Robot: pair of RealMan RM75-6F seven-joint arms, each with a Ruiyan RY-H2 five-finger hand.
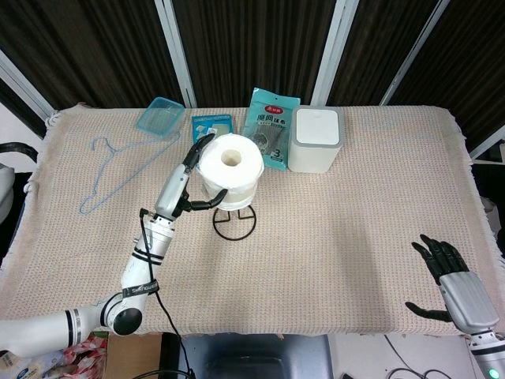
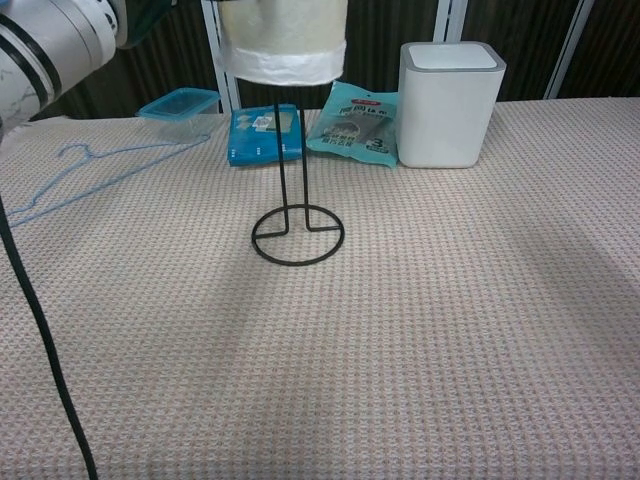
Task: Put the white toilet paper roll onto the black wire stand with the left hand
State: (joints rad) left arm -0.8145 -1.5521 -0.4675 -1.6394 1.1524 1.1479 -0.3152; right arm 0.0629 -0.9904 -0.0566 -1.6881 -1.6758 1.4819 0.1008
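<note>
The left hand (image 1: pixel 187 183) holds the toilet paper roll (image 1: pixel 230 172) from its left side. Its dark fingers (image 1: pixel 199 145) are curved around the roll, some at the top edge and some lower at the near side. The roll is upright, with its hole facing up, and it sits over the upper part of the wire stand (image 1: pixel 234 222). In the chest view the roll (image 2: pixel 282 42) is high on the two thin rods of the stand (image 2: pixel 296 225), well above the round base, so it is not yet down at the bottom. The stand is upright on the counter (image 1: pixel 355 237), which is covered with a beige woven cloth.

The right hand (image 1: pixel 456 288) is at the near right corner, away from all the things. Its fingers are spread and hold nothing.

At the far side of the counter there is a white box with a grey rim (image 1: pixel 316 140), and just left of it a teal packet (image 1: pixel 271 129) stands upright. Further left is a small blue packet (image 1: pixel 211 125), partly hidden by the roll in the head view, and then a clear blue container (image 1: pixel 159 117). A light blue wire hanger (image 1: pixel 110 167) lies at the far left side of the counter.
</note>
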